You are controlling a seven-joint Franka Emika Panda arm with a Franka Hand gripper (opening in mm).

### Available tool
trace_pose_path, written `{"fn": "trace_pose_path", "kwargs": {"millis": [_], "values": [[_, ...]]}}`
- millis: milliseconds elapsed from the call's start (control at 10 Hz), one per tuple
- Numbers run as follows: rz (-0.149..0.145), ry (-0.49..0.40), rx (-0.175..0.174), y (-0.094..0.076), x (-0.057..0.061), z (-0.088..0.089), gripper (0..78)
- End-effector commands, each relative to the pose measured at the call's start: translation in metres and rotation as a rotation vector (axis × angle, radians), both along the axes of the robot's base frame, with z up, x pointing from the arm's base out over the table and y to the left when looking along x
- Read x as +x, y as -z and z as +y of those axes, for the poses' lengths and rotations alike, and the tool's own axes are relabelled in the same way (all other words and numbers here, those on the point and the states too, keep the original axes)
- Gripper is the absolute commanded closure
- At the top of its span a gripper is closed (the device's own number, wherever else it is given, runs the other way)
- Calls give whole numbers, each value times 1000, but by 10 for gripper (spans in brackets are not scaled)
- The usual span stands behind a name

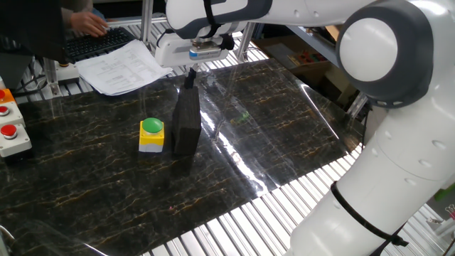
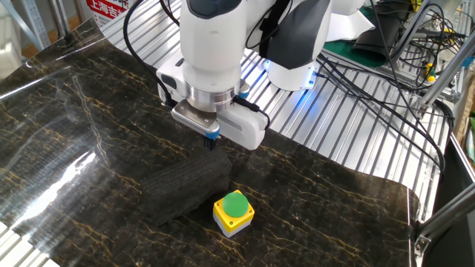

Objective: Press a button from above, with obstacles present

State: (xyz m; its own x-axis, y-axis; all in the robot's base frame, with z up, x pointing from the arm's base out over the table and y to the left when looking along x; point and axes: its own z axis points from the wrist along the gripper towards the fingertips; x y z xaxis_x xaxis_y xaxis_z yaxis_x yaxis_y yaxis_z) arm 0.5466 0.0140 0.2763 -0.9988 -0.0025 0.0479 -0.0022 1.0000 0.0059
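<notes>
The button (image 1: 151, 134) is a small yellow box with a green dome cap; it stands on the dark marbled table (image 1: 85, 178) and shows in the other fixed view (image 2: 234, 211) too. The black slab obstacle (image 1: 187, 122) stands right beside it, between it and the arm, also seen in the other fixed view (image 2: 182, 186). My gripper (image 1: 189, 80) hangs above the slab's top far end, its fingertips (image 2: 208, 143) together, just over the slab (image 2: 182, 186). The fingers look shut with no gap and hold nothing.
A white housing with red round buttons (image 1: 8, 128) sits at the table's left edge. Papers (image 1: 121, 67) and a keyboard (image 1: 92, 43) lie behind the table. Cables (image 2: 386, 89) run over the metal slats at the back right.
</notes>
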Motion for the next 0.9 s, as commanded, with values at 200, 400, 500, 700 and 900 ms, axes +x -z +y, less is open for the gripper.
{"fn": "trace_pose_path", "kwargs": {"millis": [200, 400, 500, 700, 900], "values": [[-2, -5, 0, -2, 1, 0, 776], [-3, -11, -1, -2, 1, 0, 776], [-3, -12, -2, -2, 1, 0, 776], [-2, -10, -2, -2, 1, 0, 776], [0, -7, -5, -2, 1, 0, 776]]}}
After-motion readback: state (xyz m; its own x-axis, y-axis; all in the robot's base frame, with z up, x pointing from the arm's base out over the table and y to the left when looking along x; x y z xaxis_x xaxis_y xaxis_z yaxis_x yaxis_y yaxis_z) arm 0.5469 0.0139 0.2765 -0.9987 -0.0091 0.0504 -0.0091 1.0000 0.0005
